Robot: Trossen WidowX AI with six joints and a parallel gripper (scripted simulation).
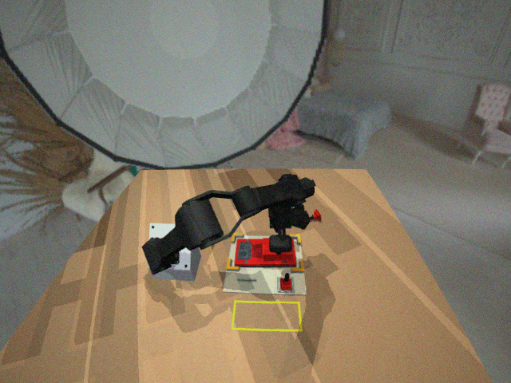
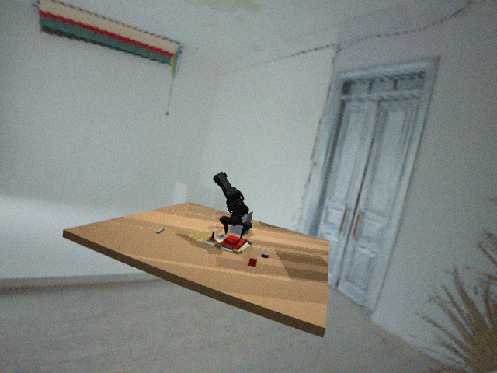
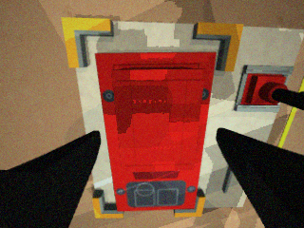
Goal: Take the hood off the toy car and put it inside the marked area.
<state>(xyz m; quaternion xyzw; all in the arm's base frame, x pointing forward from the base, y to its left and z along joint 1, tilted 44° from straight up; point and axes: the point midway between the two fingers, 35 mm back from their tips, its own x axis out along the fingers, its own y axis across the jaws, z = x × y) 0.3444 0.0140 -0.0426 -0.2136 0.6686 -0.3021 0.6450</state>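
Observation:
The red toy car (image 1: 249,262) (image 3: 157,201) lies on a pale board (image 1: 263,289) (image 3: 142,32) between yellow corner brackets. Its hood, apparently the raised red block (image 1: 270,255) (image 2: 232,239) (image 3: 152,138), sits on the car. My gripper (image 1: 281,238) (image 2: 234,235) (image 3: 159,134) is open and points down over the car. In the wrist view one black fingertip shows on each side of the red body, with nothing held between them. Contact or exact height cannot be told. The marked area, a yellow outline (image 1: 267,302) (image 3: 290,121), lies beside the board and holds nothing.
A red block with a black peg (image 1: 285,283) (image 3: 266,90) stands on the board beside the car. A red piece (image 1: 317,215) (image 2: 252,262) and a small black wheel (image 2: 265,255) lie beyond the board. A grey bar (image 2: 160,231) lies farther off. A grey wedge (image 1: 177,274) stands by the arm.

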